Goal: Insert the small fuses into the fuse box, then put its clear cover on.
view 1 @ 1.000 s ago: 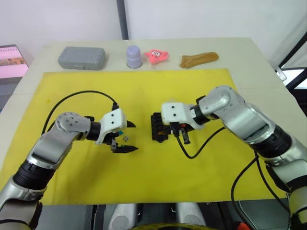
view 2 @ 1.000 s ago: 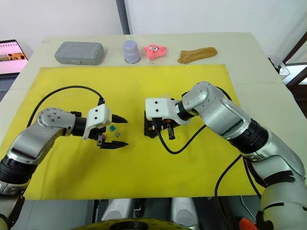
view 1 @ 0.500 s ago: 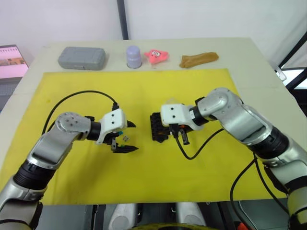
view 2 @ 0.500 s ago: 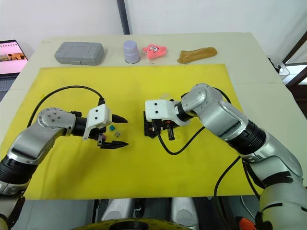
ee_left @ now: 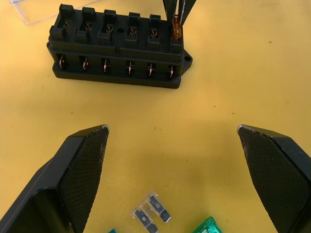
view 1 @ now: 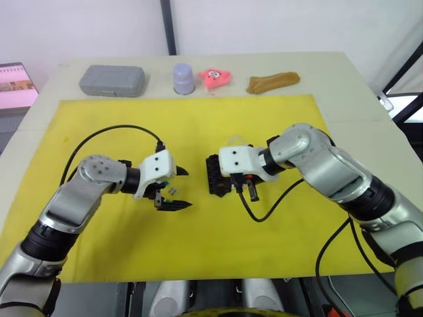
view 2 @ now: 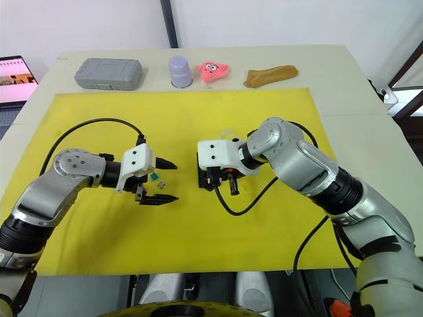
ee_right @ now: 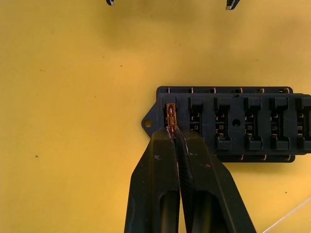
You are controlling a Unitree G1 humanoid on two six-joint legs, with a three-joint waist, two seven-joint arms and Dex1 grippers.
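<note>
the right gripper (ee_right: 173,132) is seen clamped on a tan fuse (ee_right: 170,115) held upright over the end slot of the fuse box (ee_right: 233,124), whose long axis runs crosswise to the fingers, while the left gripper (ee_left: 177,145) is spread wide above the loose fuses (ee_left: 151,215).

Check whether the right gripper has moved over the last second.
Yes, slightly. The right gripper, shut on a tan fuse, has edged toward the robot's left, and the fuse box has shifted slightly with it.
</note>
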